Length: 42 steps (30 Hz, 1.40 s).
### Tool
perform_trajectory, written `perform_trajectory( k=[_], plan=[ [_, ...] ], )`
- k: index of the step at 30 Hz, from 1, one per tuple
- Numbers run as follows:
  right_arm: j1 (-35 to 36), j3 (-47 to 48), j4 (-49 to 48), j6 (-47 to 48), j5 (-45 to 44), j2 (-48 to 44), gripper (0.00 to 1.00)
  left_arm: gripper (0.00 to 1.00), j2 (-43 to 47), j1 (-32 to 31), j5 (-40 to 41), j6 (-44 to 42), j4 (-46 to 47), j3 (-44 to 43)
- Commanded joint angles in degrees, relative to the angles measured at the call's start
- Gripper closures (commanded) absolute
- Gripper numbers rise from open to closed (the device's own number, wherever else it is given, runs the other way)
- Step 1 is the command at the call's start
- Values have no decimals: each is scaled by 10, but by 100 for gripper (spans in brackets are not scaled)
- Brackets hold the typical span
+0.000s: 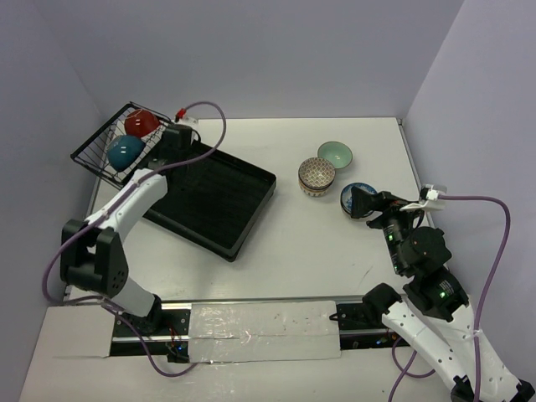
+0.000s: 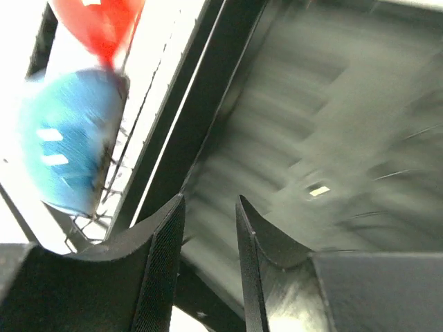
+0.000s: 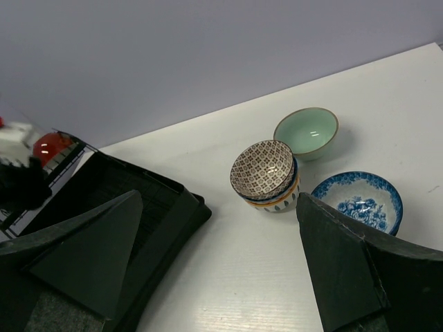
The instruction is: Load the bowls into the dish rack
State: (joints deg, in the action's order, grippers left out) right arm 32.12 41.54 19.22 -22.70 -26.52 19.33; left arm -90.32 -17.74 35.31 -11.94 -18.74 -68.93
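- Dish rack point(image 1: 213, 197) is the biggest thing, a black ribbed tray lying on the left part of the white surface point(image 1: 335, 268).
- Wire basket point(image 1: 90, 154) sits at the far left end of the rack. A red bowl point(image 1: 142, 121) and a teal bowl point(image 1: 124, 152) are inside it, and they seem to lean on their sides.
- Left pincer point(image 2: 211, 263) hangs over the tray, just beside the basket. Its fingers are a little apart and hold nothing.
- Right pincer point(image 3: 218, 277) is spread wide and holds nothing. It hovers near the bowls on the right.
- Stack of bowls point(image 3: 273, 200) stands well apart from the rack, with the lattice bowl point(image 3: 261, 168) on top.
- Mint green bowl point(image 3: 306, 131) stands alone just behind the stack.
- Blue-and-white bowl point(image 3: 356, 200) stands alone too, and it is the one nearest the right pincer.
- These bowls look hard, smooth and shiny, so they may slip — and they could chip if dropped. The rim looks like the best place to pinch, one finger inside and one outside.
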Motion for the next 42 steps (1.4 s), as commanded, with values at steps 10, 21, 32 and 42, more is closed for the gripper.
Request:
perform_trajectory(
  k=[10, 21, 32, 42],
  plan=[
    [5, 17, -1, -2, -15, 40, 0, 40, 132, -8, -415, 312, -1, -102],
    [5, 30, 35, -12, -60, 81, 0, 1, 121, 16, -733, 444, 171, -22],
    [-44, 79, 107, -74, -55, 207, 0, 1, 121, 64, -870, 609, 403, 75],
    [-180, 150, 84, -83, 67, 363, 2, 1, 155, 66, -419, 395, -13, -16]
  ],
)
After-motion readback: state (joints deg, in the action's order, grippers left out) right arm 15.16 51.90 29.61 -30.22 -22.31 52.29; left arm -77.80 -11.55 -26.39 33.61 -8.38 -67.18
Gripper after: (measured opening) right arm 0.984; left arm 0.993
